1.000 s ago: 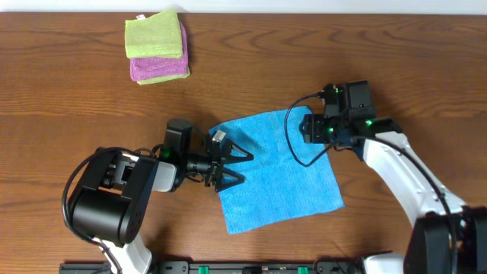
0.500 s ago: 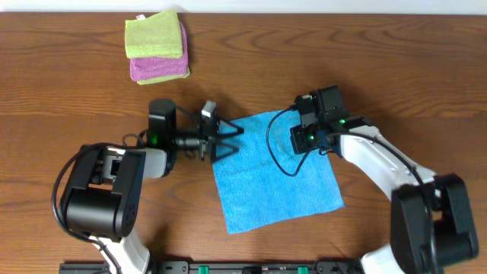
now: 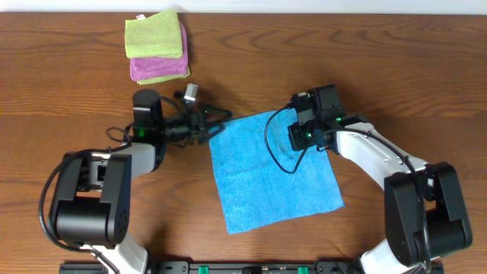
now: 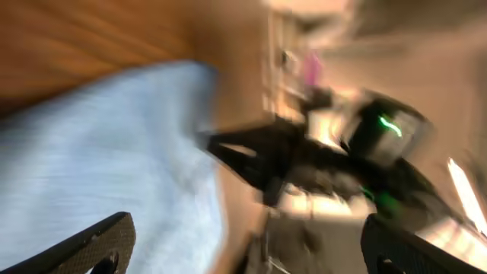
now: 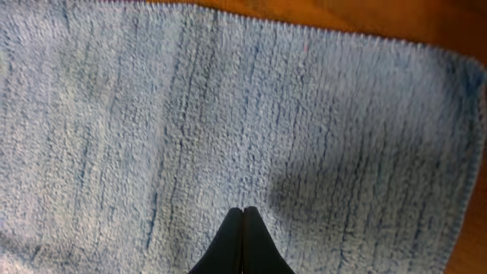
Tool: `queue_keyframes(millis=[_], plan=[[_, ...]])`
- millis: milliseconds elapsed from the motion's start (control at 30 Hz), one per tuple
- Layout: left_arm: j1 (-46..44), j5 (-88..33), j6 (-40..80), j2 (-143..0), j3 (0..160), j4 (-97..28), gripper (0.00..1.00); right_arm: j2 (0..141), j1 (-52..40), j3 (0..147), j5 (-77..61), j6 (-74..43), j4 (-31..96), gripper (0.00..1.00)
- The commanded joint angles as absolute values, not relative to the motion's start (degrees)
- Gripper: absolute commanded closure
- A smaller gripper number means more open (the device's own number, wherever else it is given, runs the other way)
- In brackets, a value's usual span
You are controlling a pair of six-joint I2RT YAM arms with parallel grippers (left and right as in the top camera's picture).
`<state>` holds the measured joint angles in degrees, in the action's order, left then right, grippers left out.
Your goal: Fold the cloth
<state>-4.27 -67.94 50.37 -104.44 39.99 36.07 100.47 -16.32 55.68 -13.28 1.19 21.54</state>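
Cloth point(image 3: 270, 175) flat on wooden table point(image 3: 396, 61)

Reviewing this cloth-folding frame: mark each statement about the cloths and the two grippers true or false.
1. The blue cloth lies spread flat, not yet folded. True.
2. The left gripper is shut. False: its jaws stand open, beside the cloth's upper-left corner.
3. The right gripper has its fingers closed together over the blue cloth. True.
4. The stack of lime-green and purple cloths rests on the blue cloth. False: it sits well apart from it.
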Motion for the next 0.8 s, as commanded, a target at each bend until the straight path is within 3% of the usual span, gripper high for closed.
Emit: queue_keyframes(millis=[0, 67, 167, 433, 767], plan=[[-5.0, -44.5, 39.2, -104.1, 40.1, 28.2, 0.04, 101.1, -15.9, 56.9, -13.9, 2.2, 21.3, 0.99], [-6.0, -34.3, 36.4, -104.1, 40.2, 23.4, 0.04, 101.1, -15.9, 56.9, -13.9, 2.2, 21.3, 0.99], [-7.2, -31.5, 31.2, -104.0, 41.4, 18.6, 0.04, 101.1, -15.9, 56.9, -13.9, 2.2, 21.2, 0.99], [-11.3, -19.9, 17.4, -102.2, 58.8, -22.0, 0.04, 107.5, -15.9, 57.1, -12.3, 1.4, 19.2, 0.99], [-18.3, -22.0, 21.5, -102.2, 63.6, -28.6, 0.05, 110.7, -15.8, 57.1, -8.6, -0.6, 13.0, 0.99]])
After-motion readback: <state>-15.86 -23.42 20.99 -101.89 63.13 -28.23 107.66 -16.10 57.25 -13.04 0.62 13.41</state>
